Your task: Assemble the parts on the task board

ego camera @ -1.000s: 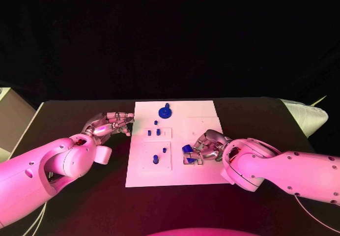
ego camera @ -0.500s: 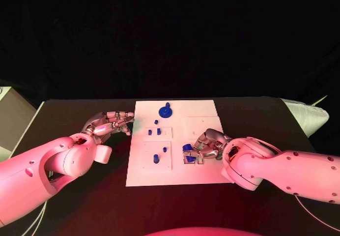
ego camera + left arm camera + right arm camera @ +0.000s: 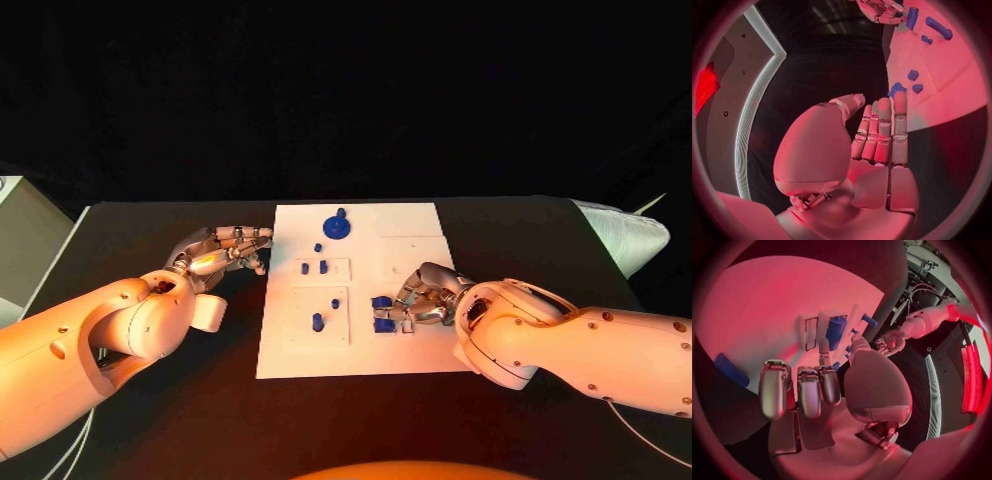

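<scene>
Head view: the white task board [image 3: 361, 345] lies in the middle of the black table [image 3: 173, 400], long side running away from the robot. At its far end sits a round blue part [image 3: 335, 228]; nearer, small blue parts [image 3: 313, 268] stand in a raised square, and another blue peg [image 3: 317, 322] stands in the square below it. At the board's right-hand middle, a blue block lies directly under the fingertips of the right hand [image 3: 418, 298]. That hand is bent down over the board with its fingers curled around that block and touching it; whether it actually grips it, I cannot tell. In the right wrist view a blue part [image 3: 835, 332] stands just past the fingers [image 3: 809, 390].

The left hand [image 3: 224, 252] hovers over the bare table just beside the board's left edge, fingers curled loosely inward with nothing in them.

Since a second ago, both hands have stayed nearly where they were; the right hand's fingers are as closed over the blue block as before.
</scene>
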Tool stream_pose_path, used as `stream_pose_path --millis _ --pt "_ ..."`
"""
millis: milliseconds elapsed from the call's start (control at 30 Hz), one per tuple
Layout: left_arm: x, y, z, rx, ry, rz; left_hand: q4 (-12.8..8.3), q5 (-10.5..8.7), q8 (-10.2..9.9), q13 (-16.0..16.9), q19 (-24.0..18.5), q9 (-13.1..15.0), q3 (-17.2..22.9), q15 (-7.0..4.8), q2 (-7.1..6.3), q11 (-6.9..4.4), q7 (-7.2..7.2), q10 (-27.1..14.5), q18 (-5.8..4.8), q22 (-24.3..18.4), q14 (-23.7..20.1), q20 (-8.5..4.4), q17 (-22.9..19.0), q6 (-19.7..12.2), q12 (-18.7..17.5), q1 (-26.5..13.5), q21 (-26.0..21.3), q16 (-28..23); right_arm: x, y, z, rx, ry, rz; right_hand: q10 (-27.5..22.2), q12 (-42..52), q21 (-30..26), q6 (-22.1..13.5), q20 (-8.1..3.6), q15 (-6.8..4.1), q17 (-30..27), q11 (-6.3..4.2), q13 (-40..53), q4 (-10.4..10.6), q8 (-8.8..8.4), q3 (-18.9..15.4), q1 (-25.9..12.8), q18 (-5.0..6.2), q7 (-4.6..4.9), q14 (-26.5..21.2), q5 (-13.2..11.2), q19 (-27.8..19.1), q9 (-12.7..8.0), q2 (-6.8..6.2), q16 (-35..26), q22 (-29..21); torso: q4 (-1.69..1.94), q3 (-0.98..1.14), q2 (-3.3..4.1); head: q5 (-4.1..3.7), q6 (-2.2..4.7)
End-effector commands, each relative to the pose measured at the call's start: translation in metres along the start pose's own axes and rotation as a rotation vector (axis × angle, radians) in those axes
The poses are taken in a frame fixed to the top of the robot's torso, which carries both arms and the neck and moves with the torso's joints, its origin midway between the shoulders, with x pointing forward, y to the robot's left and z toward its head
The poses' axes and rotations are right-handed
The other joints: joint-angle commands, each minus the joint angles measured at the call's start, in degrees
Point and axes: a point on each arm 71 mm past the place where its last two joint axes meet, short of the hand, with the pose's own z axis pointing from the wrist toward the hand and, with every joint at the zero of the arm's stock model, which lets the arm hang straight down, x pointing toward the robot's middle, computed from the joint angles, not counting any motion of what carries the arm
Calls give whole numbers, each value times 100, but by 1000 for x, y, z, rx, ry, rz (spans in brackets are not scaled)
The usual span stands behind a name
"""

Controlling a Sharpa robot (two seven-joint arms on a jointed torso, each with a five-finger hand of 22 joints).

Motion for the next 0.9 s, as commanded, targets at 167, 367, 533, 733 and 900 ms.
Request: stream_pose_path --millis 167,367,533,733,900 --pt "1 -1 0 5 3 -7 52 11 -4 -8 49 -8 -4 -14 34 2 34 -29 89 -9 34 1 -7 26 17 5 -32 -23 -2 1 -3 -32 -21 -26 345 -5 -14 -33 -6 -5 1507 -6 1178 -6 42 -38 -50 -107 -6 598 -25 311 12 16 24 751 1 1 2 -5 9" --pt "1 0 1 5 2 -7 52 11 -4 -8 49 -8 -4 -14 34 2 34 -29 89 -9 34 1 -7 26 17 5 -32 -23 -12 -4 -6 -86 -87 28 358 25 -5 -88 -6 -2 1507 0 1201 -22 46 -4 212 -110 1 598 15 316 23 172 24 766 -4 -1 -1 -7 17" --pt "1 0 1 4 0 -8 55 11 -4 -8 50 -8 -4 -13 36 2 34 -30 89 -11 34 1 -8 27 18 5 -33 -23 -26 -15 -11 -127 -142 113 407 138 -25 -147 -2 1 1507 5 1272 -59 59 98 700 -106 8 598 149 312 38 304 24 765 -4 1 -6 -24 20" --pt "1 0 1 5 -2 -8 55 11 -4 -8 50 -8 -4 -13 36 2 34 -30 89 -11 34 1 -8 27 18 5 -33 -23 -42 -35 -14 -124 -179 144 432 201 -10 -215 9 15 1507 21 1314 -75 32 340 1395 -111 29 598 -135 318 21 269 24 791 -8 2 -5 -36 40" --pt "1 0 1 5 -2 -9 55 11 -4 -8 50 -8 -4 -13 36 2 34 -30 89 -11 34 1 -8 27 18 5 -33 -23 -50 -48 -17 -102 -193 124 470 279 57 -58 -6 -11 1507 -18 1358 -68 68 599 1756 -126 -21 598 -596 339 10 218 24 848 -9 9 3 -52 39"
